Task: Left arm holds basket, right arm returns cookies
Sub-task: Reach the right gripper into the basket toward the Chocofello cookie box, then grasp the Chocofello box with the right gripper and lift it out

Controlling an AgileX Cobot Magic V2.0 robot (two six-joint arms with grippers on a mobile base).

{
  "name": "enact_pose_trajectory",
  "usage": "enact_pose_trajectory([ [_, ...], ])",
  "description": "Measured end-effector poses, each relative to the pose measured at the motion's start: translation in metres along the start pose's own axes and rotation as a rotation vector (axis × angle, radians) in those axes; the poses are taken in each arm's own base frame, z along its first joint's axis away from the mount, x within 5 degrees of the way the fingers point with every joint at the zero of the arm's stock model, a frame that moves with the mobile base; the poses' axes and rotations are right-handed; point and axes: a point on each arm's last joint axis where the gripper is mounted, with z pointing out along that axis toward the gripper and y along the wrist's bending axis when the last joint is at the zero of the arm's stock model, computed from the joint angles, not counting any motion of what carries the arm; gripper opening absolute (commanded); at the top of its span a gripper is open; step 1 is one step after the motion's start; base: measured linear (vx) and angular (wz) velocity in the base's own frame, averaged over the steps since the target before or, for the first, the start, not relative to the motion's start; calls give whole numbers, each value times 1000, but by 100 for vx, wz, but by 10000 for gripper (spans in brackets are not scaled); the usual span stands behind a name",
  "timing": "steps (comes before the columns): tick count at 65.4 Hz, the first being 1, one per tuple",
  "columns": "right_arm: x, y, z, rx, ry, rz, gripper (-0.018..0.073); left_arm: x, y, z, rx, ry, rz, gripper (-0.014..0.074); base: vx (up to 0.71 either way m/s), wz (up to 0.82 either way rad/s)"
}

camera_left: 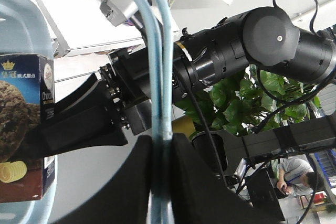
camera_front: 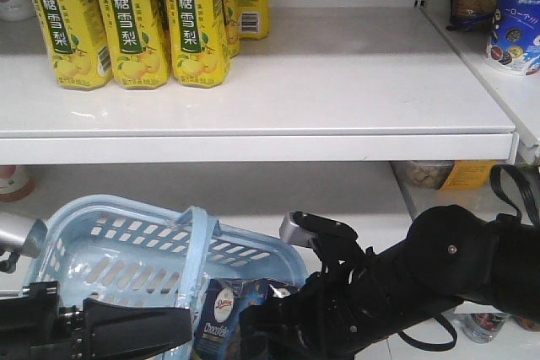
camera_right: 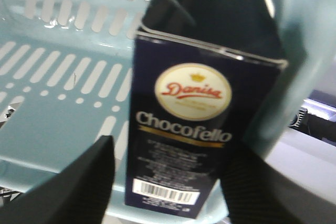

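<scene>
Straddling blurred cookies [camera_right: 184,129] in basket [camera_right: 31,129]: R end effector [camera_right: 168,184]

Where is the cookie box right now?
In the front view the cookie box stands upright at the bottom middle, in the blue basket just right of its handle, with the right gripper straddling it.

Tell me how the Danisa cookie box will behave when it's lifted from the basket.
The cookie box looks like a printed carton with crisp edges: probably stiff but crushable under a hard squeeze. Its glossy faces may be a little slippery. It stands tall and narrow in the basket, so a nudge would likely tip it.
</scene>
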Motion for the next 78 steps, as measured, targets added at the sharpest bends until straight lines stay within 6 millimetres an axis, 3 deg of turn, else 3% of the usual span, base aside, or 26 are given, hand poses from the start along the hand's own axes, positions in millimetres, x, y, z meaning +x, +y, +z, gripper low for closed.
enact_pose_trajectory([
  [15,-1,0,0,1,-9,-11,-16,0,0,0,0,4,3,-7,0,0],
  [36,3,2,-5,-9,7,-66,-3,0,0,0,3,2,4,-7,0,0],
  [53,19,15,-46,-49,-29,-177,-3,-1,-1,0,13,-11,-9,-7,0,0],
  [78,47,16,-94,-7,-78,-261,-3,-1,-1,0,14,-12,-10,-7,0,0],
])
